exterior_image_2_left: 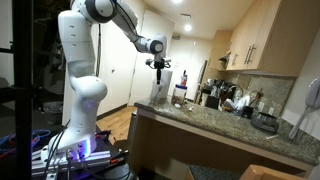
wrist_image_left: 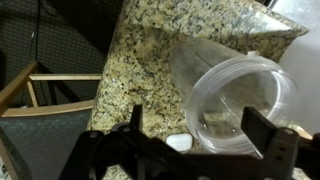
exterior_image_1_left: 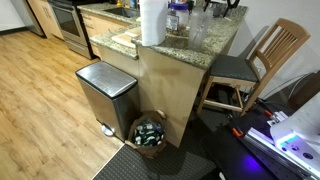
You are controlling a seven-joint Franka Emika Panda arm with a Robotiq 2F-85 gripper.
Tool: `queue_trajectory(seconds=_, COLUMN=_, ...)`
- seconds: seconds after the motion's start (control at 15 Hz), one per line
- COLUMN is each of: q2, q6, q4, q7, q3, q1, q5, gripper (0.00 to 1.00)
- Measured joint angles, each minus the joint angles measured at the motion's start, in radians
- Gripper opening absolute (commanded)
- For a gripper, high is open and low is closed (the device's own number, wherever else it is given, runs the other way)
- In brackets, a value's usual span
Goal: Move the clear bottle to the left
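In the wrist view the clear bottle stands on the speckled granite counter, and I look down into its open mouth. My gripper is open and empty above it, one dark finger left of the mouth, the other over its opening, and neither touching it. In an exterior view the bottle stands near the counter's end, between the jar with a blue lid and the counter's edge. My gripper hangs above the counter's end. The white paper-towel roll stands beside the jar.
A small white object lies on the counter by the bottle. A wooden chair stands beside the counter. A steel trash can and a wicker basket stand on the floor below. Appliances line the far counter.
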Motion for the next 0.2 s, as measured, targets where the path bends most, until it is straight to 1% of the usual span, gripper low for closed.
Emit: queue_trajectory(seconds=0.2, q2=-0.094, q6=0.001, q4=0.008, q7=0.02, q3=0.024, q1=-0.001, q5=-0.019, gripper=1.0)
